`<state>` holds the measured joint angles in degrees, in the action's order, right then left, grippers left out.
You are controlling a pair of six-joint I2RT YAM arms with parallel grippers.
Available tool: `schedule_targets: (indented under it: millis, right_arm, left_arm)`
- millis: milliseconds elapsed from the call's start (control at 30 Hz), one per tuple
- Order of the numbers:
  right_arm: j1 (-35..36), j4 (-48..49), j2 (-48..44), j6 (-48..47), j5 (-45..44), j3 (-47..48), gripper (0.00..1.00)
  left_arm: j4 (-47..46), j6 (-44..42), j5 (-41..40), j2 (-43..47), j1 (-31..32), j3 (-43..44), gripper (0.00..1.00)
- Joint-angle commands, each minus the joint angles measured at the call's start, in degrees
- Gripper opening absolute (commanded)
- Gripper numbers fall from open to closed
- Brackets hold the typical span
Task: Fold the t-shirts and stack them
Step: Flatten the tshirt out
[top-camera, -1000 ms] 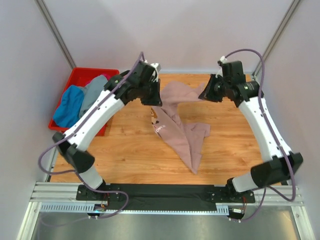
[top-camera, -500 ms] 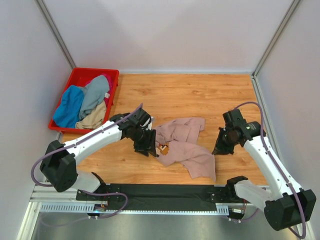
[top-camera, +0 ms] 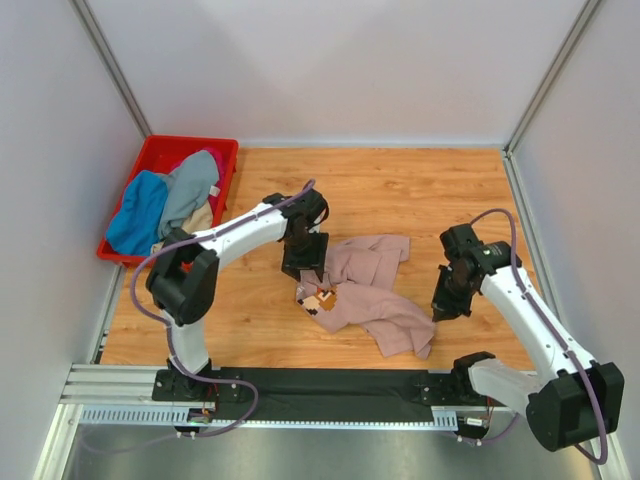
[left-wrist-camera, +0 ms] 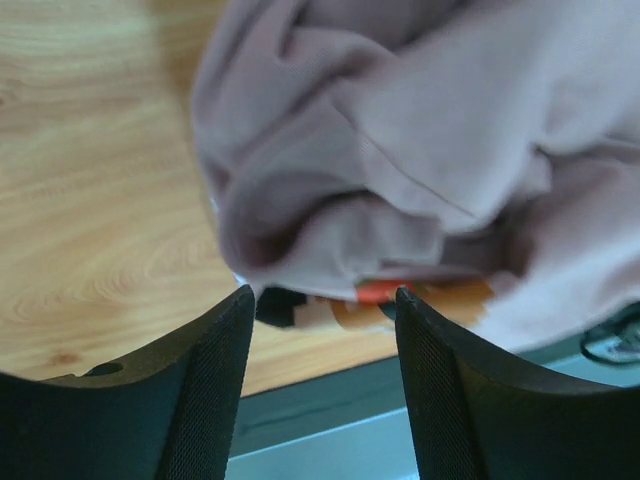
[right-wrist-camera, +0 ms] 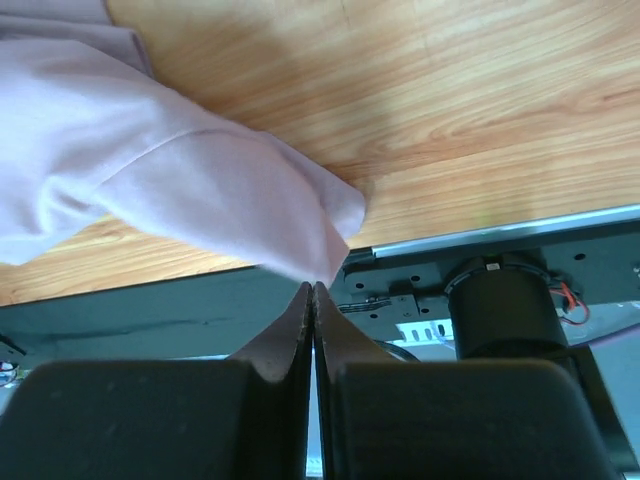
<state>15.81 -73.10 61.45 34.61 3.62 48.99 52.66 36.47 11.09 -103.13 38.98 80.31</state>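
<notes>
A dusty-pink t-shirt (top-camera: 370, 290) lies crumpled on the wooden table, its brown-orange pixel print (top-camera: 320, 297) facing up at its left edge. My left gripper (top-camera: 304, 272) hovers over that edge. In the left wrist view the left gripper (left-wrist-camera: 320, 310) is open, with only air between the jaws and the shirt (left-wrist-camera: 420, 130) and print (left-wrist-camera: 420, 295) just beyond them. My right gripper (top-camera: 441, 311) stands at the shirt's right side. In its wrist view the right gripper (right-wrist-camera: 313, 288) is shut, and a pointed corner of the pink cloth (right-wrist-camera: 150, 170) runs into its tips.
A red crate (top-camera: 160, 145) at the back left holds blue (top-camera: 140, 215), grey (top-camera: 190, 190) and magenta (top-camera: 212, 158) shirts, plus a beige one (top-camera: 195, 228). The black base rail (top-camera: 320, 385) runs along the near table edge. Walls close in on three sides.
Both arms swung the pink shirt down from the back of the table and laid it near the front. The left gripper opened and let go of it.
</notes>
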Motion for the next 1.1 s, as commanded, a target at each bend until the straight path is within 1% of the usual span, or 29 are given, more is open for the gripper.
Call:
schedule_targets:
  millis: [0, 33, 67, 100, 133, 167, 200, 233, 267, 367, 400, 433, 500, 533, 567, 600, 633, 667, 700, 733, 767, 833, 867, 933, 967, 1033, 1067]
  right_arm:
    - [-0.1, -1.3, 0.7, -1.2, -3.5, 8.3, 0.0]
    - [-0.1, -1.9, 1.6, -1.5, -3.5, 10.1, 0.0]
    - [-0.1, -1.9, 1.9, -1.5, -3.5, 11.5, 0.0]
    - [-0.1, -1.7, 2.3, -1.6, -3.5, 14.1, 0.0]
    - [-0.1, -1.6, 2.6, -1.7, -3.7, 15.3, 0.0]
    - [-0.1, -1.4, 2.9, -1.9, -6.1, 16.4, 0.0]
    - [-0.1, -1.4, 3.1, -2.7, -6.7, 19.2, 0.0]
    - [-0.1, -1.3, 4.0, -3.1, -7.2, 20.7, 0.0]
    - [-0.2, -1.5, 4.6, -3.6, -8.9, 22.7, 0.0]
    - [-0.2, -3.2, 7.5, -4.6, -11.3, 29.8, 0.0]
    - [-0.2, -3.3, 8.0, -4.8, -10.6, 30.5, 0.01]
    - [-0.3, -2.8, 8.1, -4.7, -8.8, 29.5, 0.05]
    - [-0.3, -0.2, 7.2, -3.2, -2.1, 25.7, 0.19]
    - [-0.3, 1.2, 5.6, -1.4, 0.1, 21.0, 0.32]
    - [-0.3, 2.7, 4.6, -0.4, 4.2, 18.4, 0.36]
    - [-0.2, 5.7, 2.6, 0.8, 6.2, 16.3, 0.44]
    - [-0.2, 7.5, 1.7, 3.1, 8.1, 11.8, 0.48]
    - [-0.1, 11.5, 0.8, 4.4, 11.9, 9.5, 0.5]
    - [0.2, 13.8, -1.1, 5.6, 13.4, 7.1, 0.53]
    - [1.1, 15.9, -1.9, 8.3, 15.2, 1.6, 0.54]
    - [1.8, 20.7, -2.7, 9.6, 15.7, -0.8, 0.54]
    - [3.8, 26.2, -4.8, 12.5, 16.7, -6.0, 0.55]
    - [6.5, 31.6, -5.0, 15.5, 16.7, -10.1, 0.56]
    - [10.6, 36.9, -4.3, 18.2, 15.5, -12.9, 0.59]
    - [11.8, 40.6, -2.5, 19.4, 14.5, -14.1, 0.61]
    - [14.9, 43.8, 0.1, 19.0, 11.9, -14.1, 0.62]
    - [15.9, 45.3, 3.4, 17.4, 10.7, -13.1, 0.62]
  left_arm:
    - [5.5, -1.7, -6.0, -4.0, 0.0, 4.0, 0.66]
    - [6.2, -1.8, -11.0, -5.8, 0.0, 4.6, 0.66]
    - [5.8, -2.3, -13.0, -6.8, 0.0, 6.2, 0.67]
    - [4.8, -3.0, -13.2, -7.9, -0.6, 7.2, 0.67]
    - [3.5, -3.8, -11.5, -9.9, -0.8, 8.3, 0.66]
    - [2.5, -5.1, -9.3, -10.9, -1.0, 11.7, 0.64]
    - [3.4, -5.5, -8.0, -13.4, -1.5, 14.3, 0.48]
    - [5.2, -5.9, -7.5, -14.6, -1.8, 17.7, 0.35]
    - [10.5, -5.9, -8.1, -15.5, -2.1, 25.1, 0.16]
    - [16.4, -6.3, -10.9, -14.2, -2.9, 34.4, 0.01]
    - [16.6, -5.9, -11.0, -11.4, -3.2, 35.0, 0.0]
    - [16.8, -5.3, -14.0, -9.9, -3.4, 34.8, 0.0]
    - [15.6, -3.2, -14.1, -6.0, -4.1, 31.2, 0.0]
    - [15.0, -2.4, -14.0, -4.9, -4.2, 29.4, 0.0]
    - [13.8, -1.8, -14.0, -4.0, -4.4, 25.1, 0.0]
    - [13.2, -1.1, -13.6, -3.0, -4.4, 23.1, 0.0]
    - [12.3, -1.0, -13.0, -2.8, -4.6, 21.1, 0.0]
    - [12.1, -0.9, -12.4, -2.8, -4.9, 18.3, 0.0]
    - [11.9, -0.7, -11.7, -3.0, -5.0, 17.3, 0.0]
    - [11.6, -0.7, -11.4, -3.0, -5.1, 15.4, 0.0]
    - [11.2, -0.7, -11.4, -3.0, -5.5, 14.6, 0.0]
    - [10.2, -1.0, -11.4, -3.0, -5.8, 12.9, 0.0]
    - [10.2, -1.2, -11.4, -3.0, -6.3, 12.5, 0.0]
    - [10.0, -1.7, -10.1, -3.5, -6.8, 11.9, 0.0]
    - [10.0, -1.9, -9.9, -3.6, -7.2, 11.7, 0.0]
    - [10.1, -2.2, -9.2, -3.7, -7.6, 11.5, 0.0]
    - [10.3, -2.5, -9.1, -3.7, -7.6, 11.4, 0.0]
